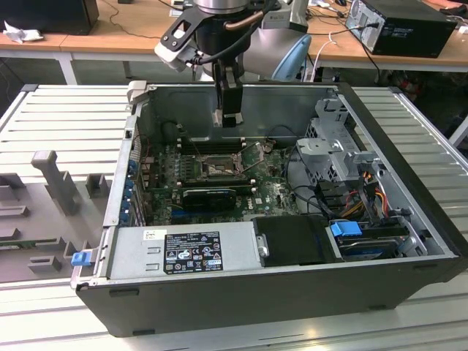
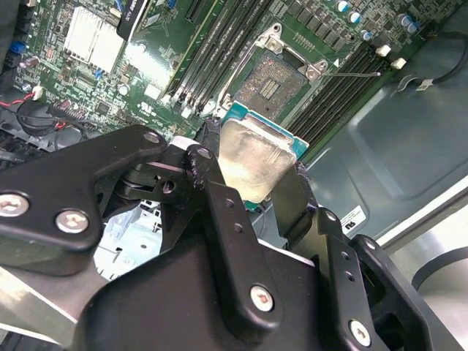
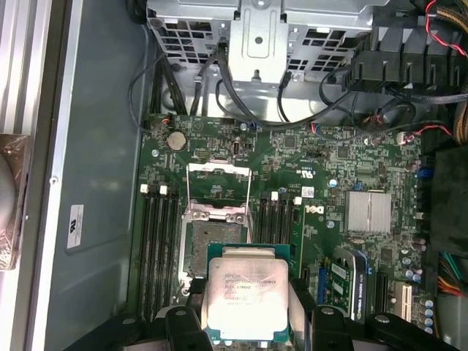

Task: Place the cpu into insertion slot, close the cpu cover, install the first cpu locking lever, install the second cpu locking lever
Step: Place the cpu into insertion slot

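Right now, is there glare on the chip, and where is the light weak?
Second wrist view: strong glare on the chip; first wrist view: the chip is lit evenly; exterior view: the board lies in shade inside the case.

Light wooden desks (image 1: 110,38) behind a ribbed grey metal tabletop (image 1: 69,110)

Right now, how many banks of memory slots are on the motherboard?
2. The first bank and the second bank flank the insertion slot, one on each side. The cpu blocks what lies under it, so others may be hidden.
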`<state>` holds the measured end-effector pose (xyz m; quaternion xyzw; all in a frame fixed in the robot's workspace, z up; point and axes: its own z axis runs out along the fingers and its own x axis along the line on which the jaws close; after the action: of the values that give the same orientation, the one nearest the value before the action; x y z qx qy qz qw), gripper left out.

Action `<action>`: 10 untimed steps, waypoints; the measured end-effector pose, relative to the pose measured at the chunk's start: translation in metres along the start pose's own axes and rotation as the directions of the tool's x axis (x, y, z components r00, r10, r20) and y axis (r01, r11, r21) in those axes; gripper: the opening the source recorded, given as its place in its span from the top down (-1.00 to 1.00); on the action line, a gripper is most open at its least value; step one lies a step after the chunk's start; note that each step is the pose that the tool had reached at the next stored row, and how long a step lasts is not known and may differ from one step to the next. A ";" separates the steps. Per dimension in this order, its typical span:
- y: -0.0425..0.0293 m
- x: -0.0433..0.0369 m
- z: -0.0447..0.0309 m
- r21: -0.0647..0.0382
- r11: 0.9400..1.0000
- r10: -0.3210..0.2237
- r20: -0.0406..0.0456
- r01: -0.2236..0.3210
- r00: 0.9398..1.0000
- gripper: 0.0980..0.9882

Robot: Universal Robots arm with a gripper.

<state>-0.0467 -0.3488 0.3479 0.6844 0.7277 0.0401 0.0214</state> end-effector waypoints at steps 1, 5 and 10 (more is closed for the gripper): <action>0.0000 0.0000 0.0003 0.000 1.000 0.001 0.000 -0.001 1.000 0.03; -0.0001 0.0000 0.0015 0.000 1.000 0.014 0.001 -0.014 1.000 0.03; -0.0005 -0.0001 0.0047 -0.002 0.997 0.081 0.007 -0.081 0.997 0.03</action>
<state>-0.0469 -0.3488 0.3432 0.7135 0.6992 0.0393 0.0231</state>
